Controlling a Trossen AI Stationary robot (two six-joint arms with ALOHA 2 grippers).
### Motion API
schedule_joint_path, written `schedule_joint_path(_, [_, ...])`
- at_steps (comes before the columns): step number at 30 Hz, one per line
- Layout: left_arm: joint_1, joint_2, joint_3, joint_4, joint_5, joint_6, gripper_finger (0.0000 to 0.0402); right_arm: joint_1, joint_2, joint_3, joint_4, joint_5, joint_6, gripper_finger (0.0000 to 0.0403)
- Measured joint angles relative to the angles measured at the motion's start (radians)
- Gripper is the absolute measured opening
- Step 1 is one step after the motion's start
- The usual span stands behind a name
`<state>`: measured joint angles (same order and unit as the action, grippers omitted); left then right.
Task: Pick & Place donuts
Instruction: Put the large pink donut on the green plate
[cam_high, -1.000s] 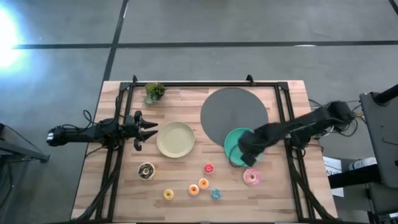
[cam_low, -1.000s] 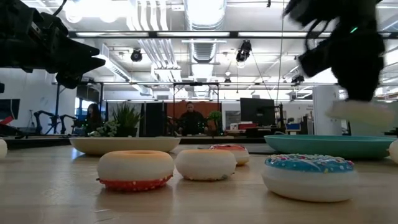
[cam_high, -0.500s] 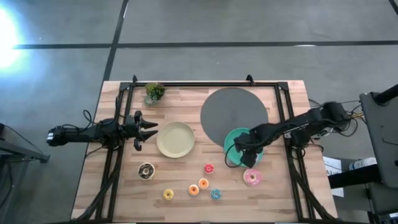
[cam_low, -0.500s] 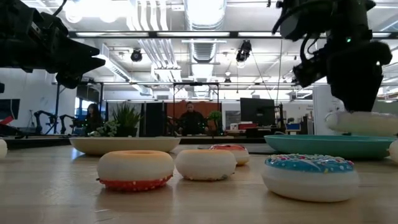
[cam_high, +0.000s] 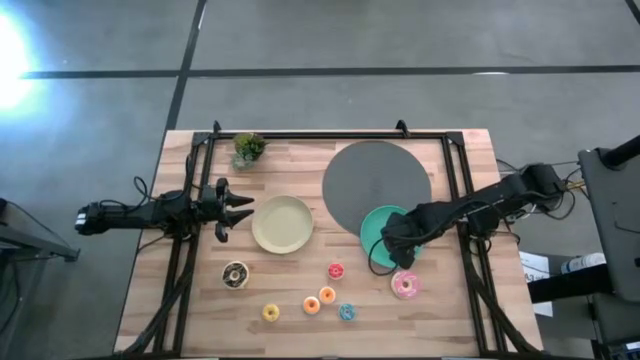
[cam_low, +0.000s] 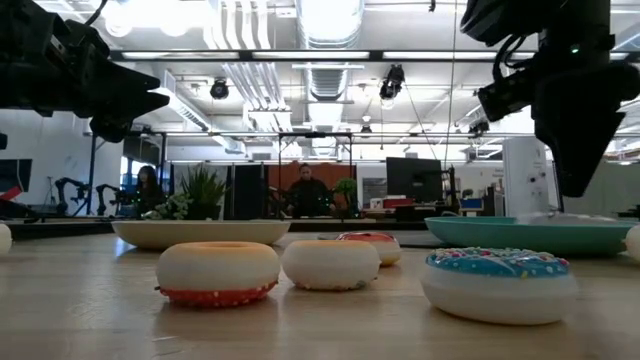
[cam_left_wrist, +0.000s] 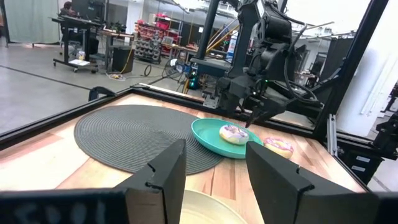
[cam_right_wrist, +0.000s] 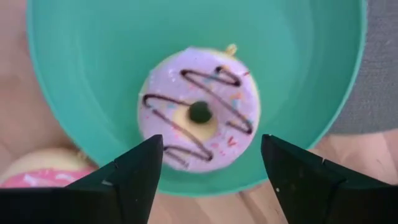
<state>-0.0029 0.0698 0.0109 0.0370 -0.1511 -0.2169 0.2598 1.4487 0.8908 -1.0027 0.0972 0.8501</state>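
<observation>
Lilac donut (cam_right_wrist: 199, 116): lies flat in the teal plate (cam_right_wrist: 81, 81), hole facing straight up, chocolate zigzag and sprinkles on top; being a ring, it has no long axis.

Right pincer (cam_right_wrist: 208, 171): directly above the teal plate, fingers spread wide apart to either side of the lilac donut, holding nothing.

Pink donut (cam_high: 405, 285): flat on the counter (cam_high: 290, 300) just beside the teal plate, hole up.

Chocolate donut (cam_high: 236, 274): flat on the counter, near the cream plate (cam_high: 282, 223).

Mini donuts, all flat on the counter, holes up: red (cam_high: 336, 270), orange (cam_high: 327, 295), yellow (cam_high: 271, 312), blue (cam_high: 346, 312).

Left pincer (cam_high: 240, 209): hangs beside the cream plate, fingers parted, empty.

Grey round mat (cam_high: 376, 180): partly under the teal plate.
</observation>
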Motion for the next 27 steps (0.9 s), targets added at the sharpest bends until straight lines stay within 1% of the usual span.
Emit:
schedule_joint_path(4, [0.000, 0.000, 0.000, 0.001, 0.000, 0.010, 0.0142, 0.006, -0.003, -0.002, -0.009, 0.008, -0.012, 0.0258])
schedule_joint_path(9, [0.000, 0.000, -0.001, 0.053, -0.007, 0.139, 0.0142, 0.011, -0.037, 0.023, -0.016, 0.048, -0.016, 0.0256])
schedule_joint_path(12, [0.000, 0.001, -0.001, 0.049, -0.006, 0.128, 0.0142, 0.024, -0.073, 0.043, -0.015, 0.059, -0.045, 0.0255])
schedule_joint_path(13, [0.000, 0.001, -0.001, 0.051, -0.006, 0.119, 0.0142, 0.032, -0.085, 0.046, -0.014, 0.046, -0.074, 0.0254])
schedule_joint_path(16, [0.001, 0.000, -0.001, 0.069, -0.018, 0.104, 0.0142, 0.084, -0.106, 0.045, -0.013, -0.051, -0.165, 0.0251])
schedule_joint_path(17, [0.001, 0.000, -0.001, 0.084, -0.018, 0.067, 0.0142, 0.112, -0.112, 0.043, -0.014, -0.079, -0.176, 0.0249])
schedule_joint_path(19, [0.000, 0.000, -0.001, 0.103, -0.016, -0.070, 0.0142, 0.173, -0.117, 0.041, -0.018, -0.106, -0.167, 0.0246])
schedule_joint_path(21, [0.000, 0.000, -0.001, 0.111, -0.016, -0.218, 0.0142, 0.238, -0.118, 0.041, -0.017, -0.117, -0.123, 0.0244])
schedule_joint_path(23, [0.000, -0.001, -0.001, 0.112, -0.016, -0.322, 0.0142, 0.296, -0.107, 0.041, -0.016, -0.116, -0.045, 0.0241])
schedule_joint_path(25, [0.000, -0.001, -0.001, 0.111, -0.016, -0.362, 0.0142, 0.346, -0.091, 0.034, -0.007, -0.115, 0.051, 0.0238])
schedule_joint_path(27, [0.000, -0.001, -0.001, 0.112, -0.016, -0.361, 0.0142, 0.377, -0.067, 0.029, 0.016, -0.108, 0.146, 0.0236])
